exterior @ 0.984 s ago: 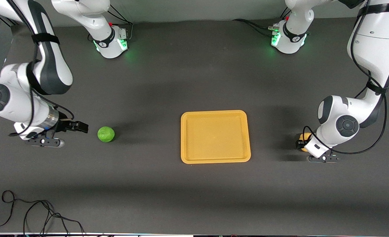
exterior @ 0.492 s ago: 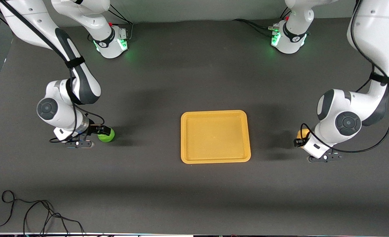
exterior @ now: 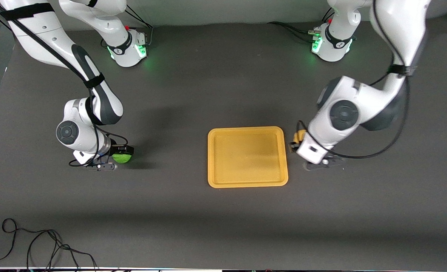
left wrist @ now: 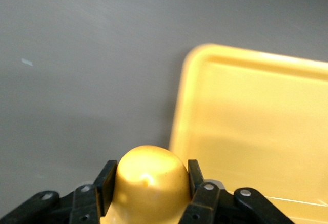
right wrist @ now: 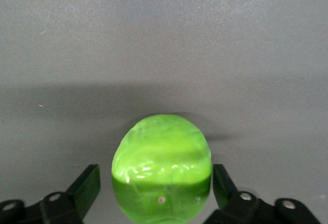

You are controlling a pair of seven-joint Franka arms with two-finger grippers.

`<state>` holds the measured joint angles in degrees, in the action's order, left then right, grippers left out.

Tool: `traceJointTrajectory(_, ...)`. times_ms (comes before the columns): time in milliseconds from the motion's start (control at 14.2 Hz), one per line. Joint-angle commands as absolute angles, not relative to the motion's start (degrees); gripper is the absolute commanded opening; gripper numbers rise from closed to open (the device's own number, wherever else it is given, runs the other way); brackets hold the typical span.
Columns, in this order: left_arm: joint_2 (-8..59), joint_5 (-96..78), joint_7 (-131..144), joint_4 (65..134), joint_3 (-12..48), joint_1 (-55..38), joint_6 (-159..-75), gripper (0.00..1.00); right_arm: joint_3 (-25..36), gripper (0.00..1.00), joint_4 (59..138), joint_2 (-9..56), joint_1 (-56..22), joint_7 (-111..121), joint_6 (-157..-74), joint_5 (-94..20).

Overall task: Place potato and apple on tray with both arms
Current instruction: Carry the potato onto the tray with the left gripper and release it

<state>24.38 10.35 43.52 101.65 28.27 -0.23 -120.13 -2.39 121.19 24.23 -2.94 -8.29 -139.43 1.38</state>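
The yellow-orange potato (exterior: 299,135) is held in my left gripper (exterior: 294,142), which is shut on it over the table just beside the rim of the orange-yellow tray (exterior: 247,181), at the left arm's end of the tray. In the left wrist view the potato (left wrist: 150,175) sits between the fingers (left wrist: 105,179) with the tray (left wrist: 256,116) close by. The green apple (exterior: 119,158) rests on the table toward the right arm's end. My right gripper (exterior: 122,152) is open and straddles it. In the right wrist view the fingers (right wrist: 86,184) stand apart from the apple (right wrist: 161,152).
The two green-lit arm bases (exterior: 127,49) stand along the table's edge farthest from the front camera. A loose black cable (exterior: 38,245) lies near the front corner at the right arm's end.
My left gripper has carried the potato from the left arm's end of the table over to the tray's edge. My right gripper has moved in to the apple and now straddles it.
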Motion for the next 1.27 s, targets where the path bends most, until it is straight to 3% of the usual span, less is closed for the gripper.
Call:
traceJointTrajectory(0, 30.04, 12.38, 49.99, 100.37, 27.34, -5.69, -125.14, 0.27, -2.11, 0.65, 119.88, 23.48, -4.83, -8.61, -138.87, 0.7)
traceJointTrajectory(141, 33.73, 16.85, 53.42, 100.2, 27.16, -7.64, -127.43, 0.27, -1.94, 0.63, 119.45, 21.37, -4.75, -8.7, -138.43, 0.7)
traceJointTrajectory(211, 35.14, 19.49, 54.57, 100.2, 27.07, -7.47, -128.22, 0.28, -1.93, 0.57, 118.83, 19.97, -4.75, -8.53, -136.08, 0.7)
traceJointTrajectory(422, 37.26, 21.45, 55.46, 100.2, 26.64, -7.47, -128.76, 0.37, -2.2, 0.44, 110.78, 18.37, -5.36, -9.49, -123.27, 0.62)
traceJointTrajectory(492, 37.18, 21.45, 55.63, 100.2, 26.28, -7.47, -129.28, 0.46, -2.28, 0.43, 108.05, 18.37, -6.06, -9.58, -120.61, 0.44)
traceJointTrajectory(633, 37.18, 21.53, 57.03, 99.76, 26.19, -7.64, -129.46, 1.0, -2.29, 0.43, 103.99, 18.46, -7.81, -10.63, -117.87, -2.35)
traceJointTrajectory(984, 34.29, 21.53, 56.17, 99.49, 26.28, -5.37, -127.62, 1.0, -2.37, 0.43, 98.09, 19.51, -10.63, -15.89, -117.33, -6.32)
traceJointTrajectory(1195, 29.46, 20.75, 46.8, 99.49, 26.54, 0.5, -124.11, 1.0, -2.29, 0.43, 93.02, 21.34, -17.47, -26.33, -117.42, -7.38)
